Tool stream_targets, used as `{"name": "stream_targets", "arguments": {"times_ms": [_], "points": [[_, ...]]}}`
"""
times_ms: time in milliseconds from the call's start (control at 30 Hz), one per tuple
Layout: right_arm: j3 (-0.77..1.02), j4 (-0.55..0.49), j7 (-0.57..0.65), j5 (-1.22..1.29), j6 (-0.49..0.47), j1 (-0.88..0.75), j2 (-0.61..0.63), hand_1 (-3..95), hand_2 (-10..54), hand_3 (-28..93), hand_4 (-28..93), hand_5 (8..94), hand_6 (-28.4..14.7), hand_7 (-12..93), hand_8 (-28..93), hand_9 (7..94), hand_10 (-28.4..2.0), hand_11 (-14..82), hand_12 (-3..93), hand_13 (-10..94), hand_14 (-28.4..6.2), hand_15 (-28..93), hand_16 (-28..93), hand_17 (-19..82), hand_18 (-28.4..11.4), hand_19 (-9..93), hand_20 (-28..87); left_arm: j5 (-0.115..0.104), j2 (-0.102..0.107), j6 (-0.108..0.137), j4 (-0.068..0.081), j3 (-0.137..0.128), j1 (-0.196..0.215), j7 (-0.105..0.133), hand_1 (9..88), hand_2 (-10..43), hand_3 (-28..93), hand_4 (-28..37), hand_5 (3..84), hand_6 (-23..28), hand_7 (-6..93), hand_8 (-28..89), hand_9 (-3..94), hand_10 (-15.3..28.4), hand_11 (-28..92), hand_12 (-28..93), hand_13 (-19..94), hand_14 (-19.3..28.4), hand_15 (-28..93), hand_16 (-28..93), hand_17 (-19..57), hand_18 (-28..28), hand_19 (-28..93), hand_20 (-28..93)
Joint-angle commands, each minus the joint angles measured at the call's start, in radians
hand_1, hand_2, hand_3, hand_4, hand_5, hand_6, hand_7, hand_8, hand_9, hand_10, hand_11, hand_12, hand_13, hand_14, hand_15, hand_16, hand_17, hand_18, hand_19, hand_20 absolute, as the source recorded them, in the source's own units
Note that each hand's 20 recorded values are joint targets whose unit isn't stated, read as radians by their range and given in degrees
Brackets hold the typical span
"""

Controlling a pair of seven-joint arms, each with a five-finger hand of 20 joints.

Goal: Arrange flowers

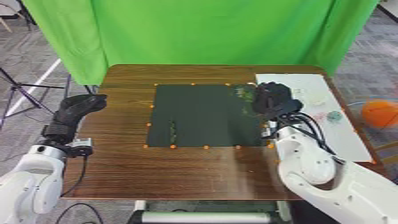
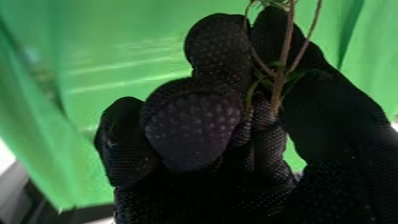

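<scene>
Black-gloved and closed, the right hand (image 1: 275, 99) pinches a thin brown stem with small green leaves (image 2: 278, 75) by its lower part, over the seam between a dark square mat (image 1: 200, 115) and a white rectangular board (image 1: 351, 140). The step in hand seems to be carrying this sprig to its place on the mat, where a slender green sprig (image 1: 173, 132) already lies toward the left. Next calls for lowering the stem flat and loosening the grip without dragging the leaves. Pale greenery (image 1: 245, 95) shows by the mat's far right corner; whether it belongs to the held stem is unclear, and it could snag. A grey-green tuft (image 1: 334, 116) rests on the board. The black-gloved left hand (image 1: 80, 104), fingers relaxed, hangs beside the mat, out of the way over the brown wooden surface (image 1: 178, 172).
</scene>
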Motion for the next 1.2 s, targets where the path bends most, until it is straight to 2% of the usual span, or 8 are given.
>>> {"name": "stream_targets", "arguments": {"times_ms": [33, 100, 433, 600, 733, 1067, 1100, 1200], "points": [[-0.144, 0.075, -0.026, -0.009, -0.053, 0.136, -0.142, 58.1, -9.5, 57, -9, 77.1, -2.1, 27, 22, 91.2, -10.2, 31.0, 29.9, 94, -0.8, 53, 27, 65, -10.9, 93, 39, 0.002, 0.002, -0.014, 0.001, 0.0, -0.001, -0.001, 31.5, -3.5, 61, -17.0, 49.8, 6.2, 17.8, -8, 47.8, 14.9, 25, 12, 38, 18.1, 22, -3, 6.5, 12.5, 15, 14], [-0.171, 0.08, -0.033, -0.007, -0.067, 0.146, -0.159, 58.0, -9.5, 58, -9, 77.1, -2.1, 27, 22, 91.2, -10.2, 31.0, 29.7, 94, -0.8, 53, 27, 65, -10.9, 93, 39, 0.005, 0.0, -0.011, -0.004, -0.003, 0.006, -0.002, 31.5, -3.5, 61, -17.0, 49.8, 6.2, 17.8, -8, 47.8, 14.9, 25, 12, 38, 18.1, 22, -3, 6.5, 12.5, 15, 14], [-0.296, 0.101, -0.057, 0.005, -0.106, 0.188, -0.205, 57.5, -9.5, 58, -9, 76.6, -1.8, 28, 21, 90.8, -10.0, 30.6, 30.1, 94, -1.0, 52, 27, 65, -11.1, 93, 38, 0.01, 0.0, -0.029, 0.002, 0.003, -0.004, -0.006, 31.4, -3.6, 61, -16.9, 49.8, 6.2, 17.8, -8, 47.8, 14.9, 25, 12, 38, 18.1, 22, -3, 6.5, 12.4, 15, 14], [-0.251, 0.082, -0.05, 0.195, -0.25, 0.222, -0.2, 57.5, -9.5, 58, -9, 76.6, -1.8, 28, 21, 91.0, -9.9, 30.0, 30.4, 94, -1.1, 51, 28, 64, -11.4, 93, 38, 0.009, 0.006, -0.026, -0.001, -0.004, 0.004, -0.008, 31.5, -3.6, 61, -17.0, 49.8, 6.2, 17.8, -8, 47.8, 14.9, 25, 12, 37, 18.1, 22, -3, 6.5, 12.4, 15, 14], [-0.253, 0.075, -0.042, 0.285, -0.309, 0.254, -0.181, 57.9, -9.5, 58, -9, 76.7, -1.9, 28, 21, 91.1, -10.0, 29.6, 30.6, 94, -1.4, 51, 28, 64, -11.4, 93, 38, 0.009, 0.008, -0.025, -0.003, -0.004, 0.007, -0.008, 31.4, -3.6, 61, -16.9, 49.8, 6.1, 17.8, -8, 47.7, 14.9, 25, 12, 37, 18.1, 22, -3, 6.5, 12.3, 15, 14], [-0.268, 0.103, -0.042, 0.186, -0.274, 0.298, -0.179, 58.0, -9.5, 57, -8, 77.0, -1.9, 28, 21, 91.4, -10.1, 29.3, 30.4, 94, -1.5, 51, 28, 64, -11.5, 93, 38, 0.009, 0.008, -0.027, -0.006, -0.005, 0.01, -0.006, 31.5, -3.6, 61, -16.8, 49.7, 6.2, 17.7, -8, 47.7, 14.8, 25, 12, 37, 18.0, 22, -3, 6.4, 12.4, 15, 15], [-0.268, 0.105, -0.039, 0.183, -0.27, 0.299, -0.18, 58.1, -9.5, 57, -8, 77.1, -1.9, 28, 21, 91.4, -10.2, 29.3, 30.4, 94, -1.5, 51, 28, 64, -11.5, 93, 38, 0.009, 0.009, -0.03, -0.001, 0.0, 0.001, -0.006, 31.5, -3.6, 61, -16.8, 49.7, 6.2, 17.7, -8, 47.7, 14.8, 25, 12, 37, 18.0, 22, -3, 6.3, 12.4, 15, 15], [-0.279, 0.115, -0.036, 0.156, -0.237, 0.305, -0.182, 58.1, -9.5, 57, -8, 77.1, -2.0, 28, 21, 91.5, -10.2, 29.3, 30.2, 94, -1.4, 51, 28, 64, -11.6, 93, 38, 0.01, 0.009, -0.031, 0.0, 0.002, -0.003, -0.007, 31.4, -3.6, 61, -16.7, 49.7, 6.2, 17.7, -8, 47.6, 14.8, 25, 12, 37, 18.0, 22, -3, 6.3, 12.4, 15, 15]]}}
